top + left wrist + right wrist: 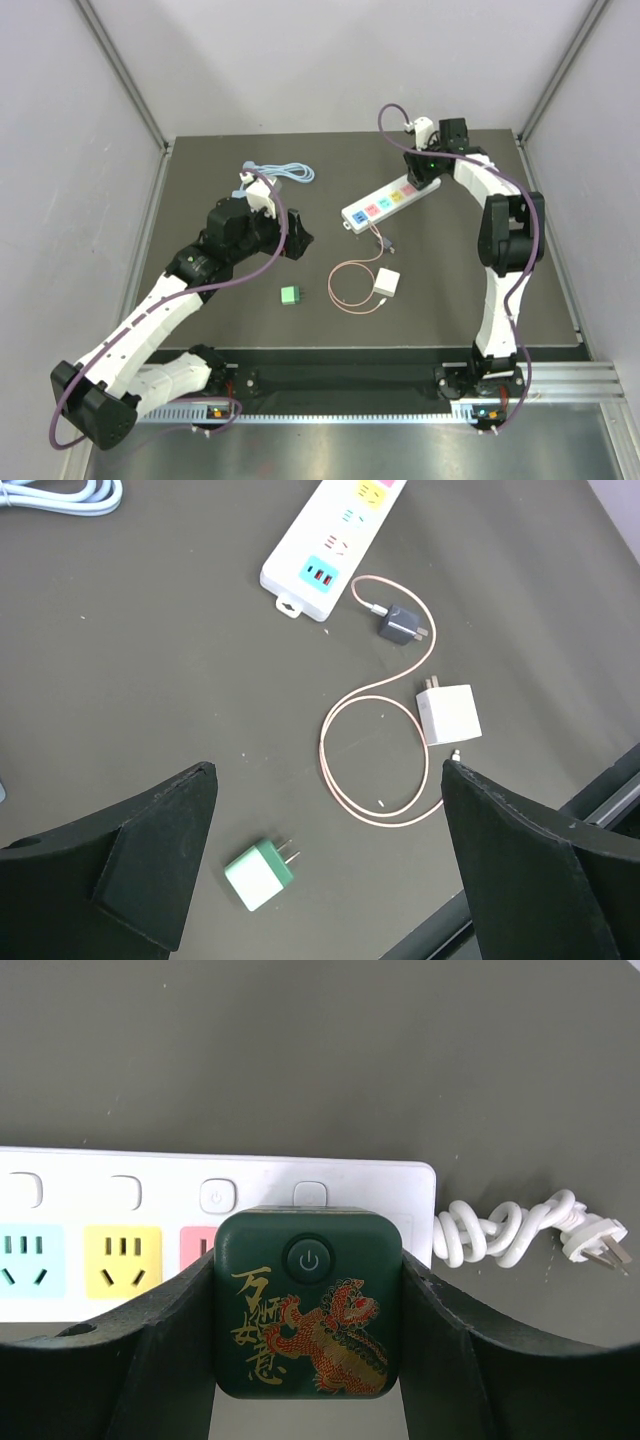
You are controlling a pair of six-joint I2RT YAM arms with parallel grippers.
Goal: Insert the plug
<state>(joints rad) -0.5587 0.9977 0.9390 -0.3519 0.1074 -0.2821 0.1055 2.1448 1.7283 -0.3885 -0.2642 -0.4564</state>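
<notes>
Our right claw (308, 1305) pinches the dark green plug (306, 1260) over the far right end of the power strip (250, 1175); we judge that pins missing the hidden slots could shove the loose strip or twist the plug. Our left claw (328, 780) hangs spread over the dark table (150, 660), pale walls (60, 150) around.

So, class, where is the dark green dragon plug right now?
In the right wrist view, the dark green plug sits clamped in the right gripper, at the cord end of the power strip, just right of the red socket.
</notes>
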